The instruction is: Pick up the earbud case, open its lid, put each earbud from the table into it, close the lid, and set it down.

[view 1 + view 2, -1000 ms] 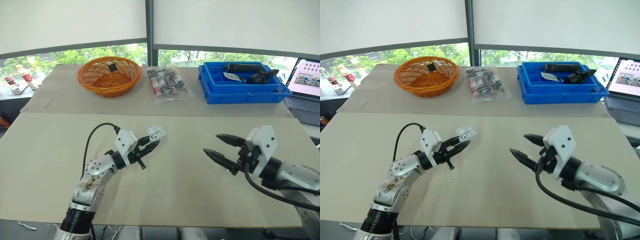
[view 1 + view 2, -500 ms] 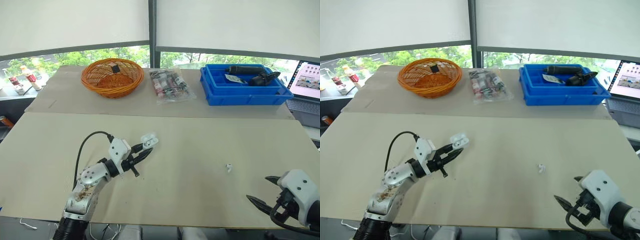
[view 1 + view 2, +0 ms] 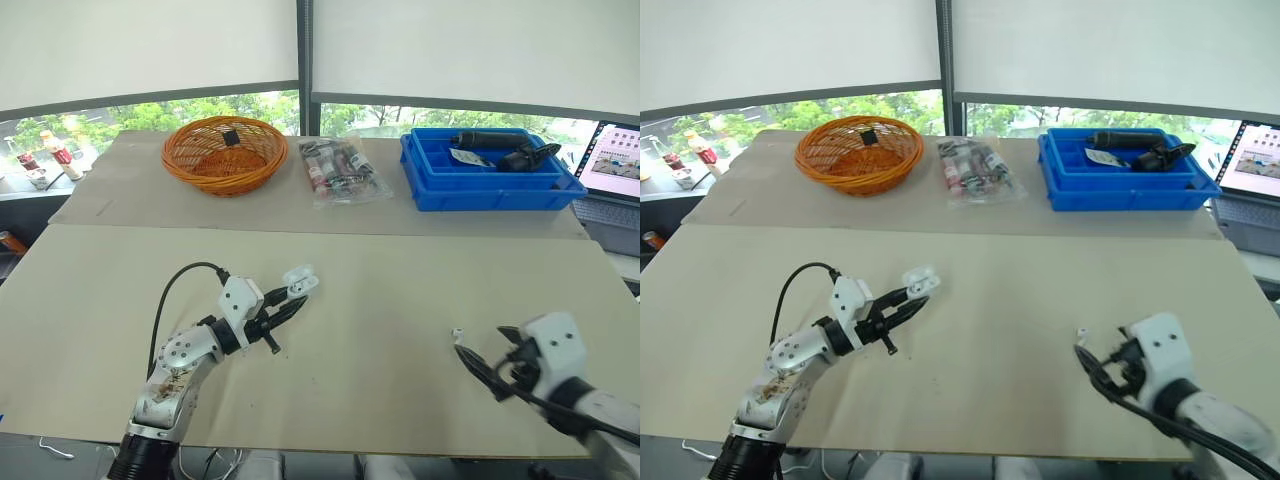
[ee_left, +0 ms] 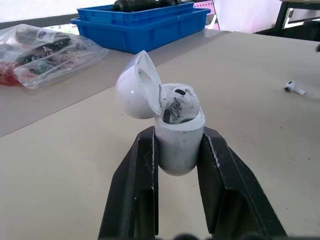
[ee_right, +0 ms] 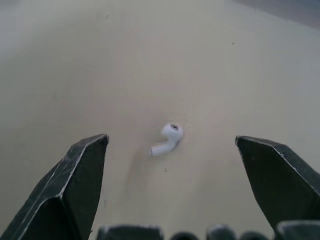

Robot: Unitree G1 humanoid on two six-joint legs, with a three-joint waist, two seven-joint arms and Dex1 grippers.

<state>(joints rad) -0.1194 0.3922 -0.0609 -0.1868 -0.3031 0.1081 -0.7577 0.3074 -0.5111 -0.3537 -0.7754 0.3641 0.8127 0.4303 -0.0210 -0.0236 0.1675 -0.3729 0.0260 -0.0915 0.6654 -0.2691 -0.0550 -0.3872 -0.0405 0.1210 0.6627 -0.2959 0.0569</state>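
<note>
Head views: clamping the earbud case (image 3: pixel 300 281) in the left gripper (image 3: pixel 290 302), raised over the near-left part of the table (image 3: pixel 380 270). Holding the right gripper (image 3: pixel 482 342) low beside the earbud (image 3: pixel 457 334) on the table's right half, spread wide, no contact yet. Just changed: swung in from the near-right corner, where it sat half a second back, to right at the earbud. Reads as the pick of this earbud about to start; insertion, lid closing and set-down all left to do. Versus a second back: was hovering higher, toward mid-table. Same clamp on the case throughout, allowing for camera shift.

Left wrist view: pinching the case upright between both fingers (image 4: pixel 142 170), with lid (image 4: pixel 137 87) hinged back, so opening step done. An earbud already sits inside. Loose earbud well apart, flat on bare table.

Right wrist view: bracketing the earbud between both open fingers, gaps either side, gripping nothing. Likely needs a small drop, then a gentle squeeze; small and rounded, so could skid or pop out.
</note>
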